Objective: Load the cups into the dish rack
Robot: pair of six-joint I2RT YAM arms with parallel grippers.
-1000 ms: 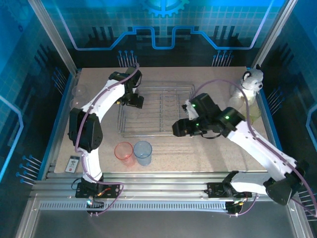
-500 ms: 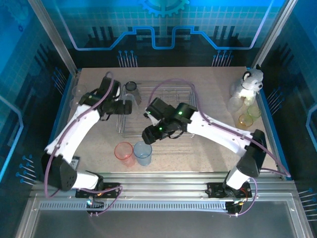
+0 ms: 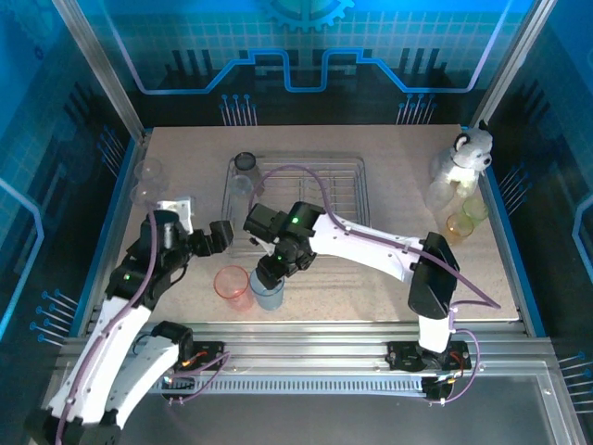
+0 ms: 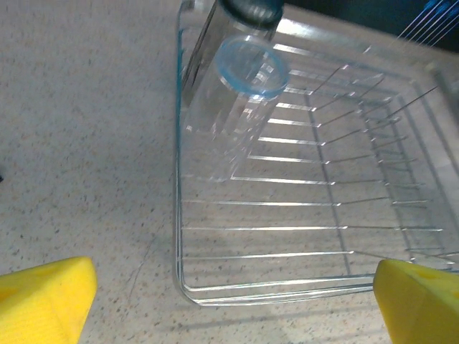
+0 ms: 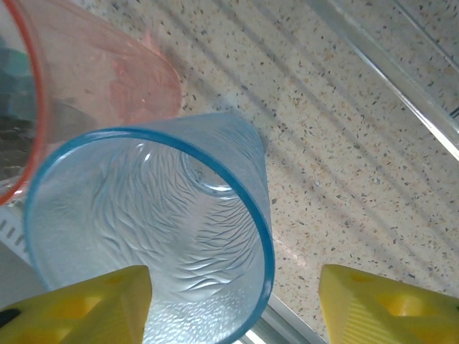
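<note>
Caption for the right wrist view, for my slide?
Right tool open astride the pale blue cup, pink cup close beside it.

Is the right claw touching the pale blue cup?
Cannot tell. Right wrist view: one pad of the right claw stands clear of the pale blue cup, the other overlaps its rim.

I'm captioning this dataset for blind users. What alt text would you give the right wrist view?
A pale blue cup stands upright on a speckled table, seen from above between the open yellow fingers of the right gripper. A pink cup stands beside it at upper left, and the dish rack's edge crosses the top right corner.
</note>
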